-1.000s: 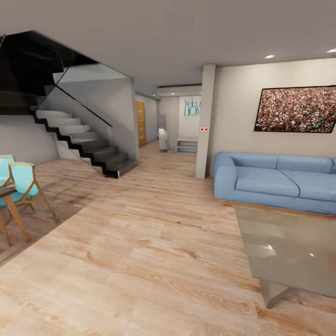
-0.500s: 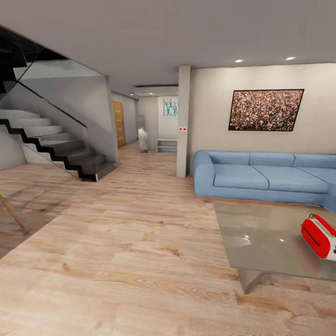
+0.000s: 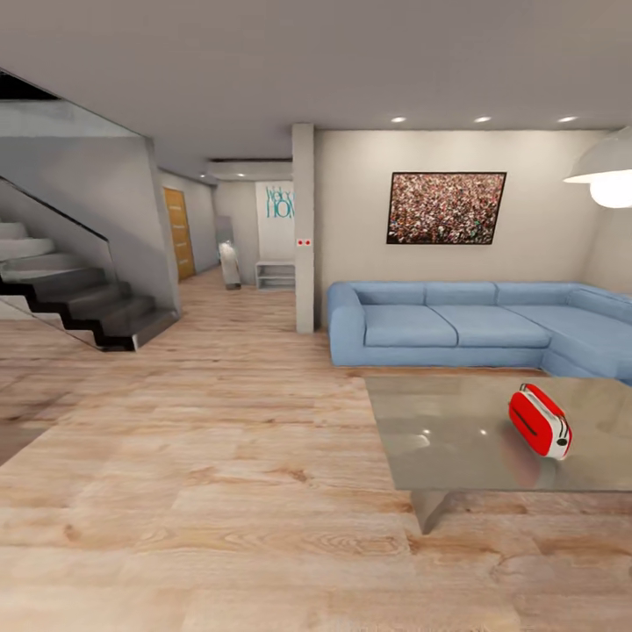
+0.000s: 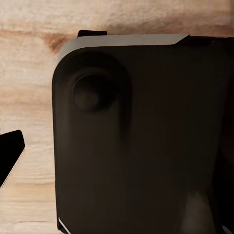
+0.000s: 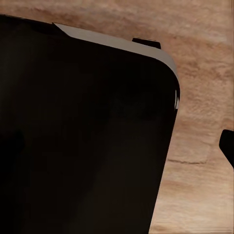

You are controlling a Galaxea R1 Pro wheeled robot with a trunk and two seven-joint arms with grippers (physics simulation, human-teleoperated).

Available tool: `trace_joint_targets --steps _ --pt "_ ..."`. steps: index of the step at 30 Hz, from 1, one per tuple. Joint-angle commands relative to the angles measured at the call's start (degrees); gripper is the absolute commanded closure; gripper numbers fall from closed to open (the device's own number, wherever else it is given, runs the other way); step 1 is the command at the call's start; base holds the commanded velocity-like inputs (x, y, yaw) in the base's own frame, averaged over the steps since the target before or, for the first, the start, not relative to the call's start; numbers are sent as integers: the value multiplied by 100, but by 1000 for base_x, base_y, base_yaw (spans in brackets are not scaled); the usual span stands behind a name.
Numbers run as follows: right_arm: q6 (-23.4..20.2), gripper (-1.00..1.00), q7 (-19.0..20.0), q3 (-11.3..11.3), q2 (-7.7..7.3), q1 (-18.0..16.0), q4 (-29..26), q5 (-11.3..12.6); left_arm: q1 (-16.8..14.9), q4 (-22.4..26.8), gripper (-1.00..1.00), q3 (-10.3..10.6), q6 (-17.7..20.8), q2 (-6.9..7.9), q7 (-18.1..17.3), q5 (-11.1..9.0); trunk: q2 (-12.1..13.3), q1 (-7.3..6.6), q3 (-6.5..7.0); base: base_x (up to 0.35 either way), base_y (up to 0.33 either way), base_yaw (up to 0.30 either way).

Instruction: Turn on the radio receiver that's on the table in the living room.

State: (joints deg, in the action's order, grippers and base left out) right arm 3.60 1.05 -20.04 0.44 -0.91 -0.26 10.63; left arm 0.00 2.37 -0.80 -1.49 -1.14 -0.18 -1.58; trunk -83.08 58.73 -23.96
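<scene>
The red radio receiver (image 3: 539, 422), white-striped along its edges, stands on the glossy grey-beige table (image 3: 439, 439) at the right of the head view, near the table's middle. The table lies in the living room in front of the blue L-shaped sofa (image 3: 456, 325), under a framed crowd picture (image 3: 446, 207). Both wrist views look down at a dark part of my own body over the wood floor. One dark fingertip (image 4: 9, 156) shows in the left wrist view and one fingertip (image 5: 228, 146) in the right; how far the jaws stand apart is hidden.
A dark staircase with a glass rail (image 3: 79, 307) stands at the left. A beige pillar (image 3: 304, 228) rises beside the sofa's left end, with a hallway and wooden door (image 3: 178, 233) behind. A white pendant lamp (image 3: 606, 174) hangs at the upper right. Light wood floor (image 3: 219, 456) stretches between me and the table.
The head camera has swung to the right: the stairs slid left, the turquoise chairs left the picture, and the radio and more of the table and sofa came in.
</scene>
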Motion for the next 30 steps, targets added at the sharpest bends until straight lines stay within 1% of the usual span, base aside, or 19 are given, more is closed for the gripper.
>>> trace_joint_targets --steps 1,30 --pt "0 -100 0 0 0 0 0 0 0 0 -100 -1 0 0 0 0 0 0 0 0 0 -293" --pt "0 -100 0 0 0 -2 0 2 0 0 -100 1 0 0 0 2 0 0 0 0 0 -293"
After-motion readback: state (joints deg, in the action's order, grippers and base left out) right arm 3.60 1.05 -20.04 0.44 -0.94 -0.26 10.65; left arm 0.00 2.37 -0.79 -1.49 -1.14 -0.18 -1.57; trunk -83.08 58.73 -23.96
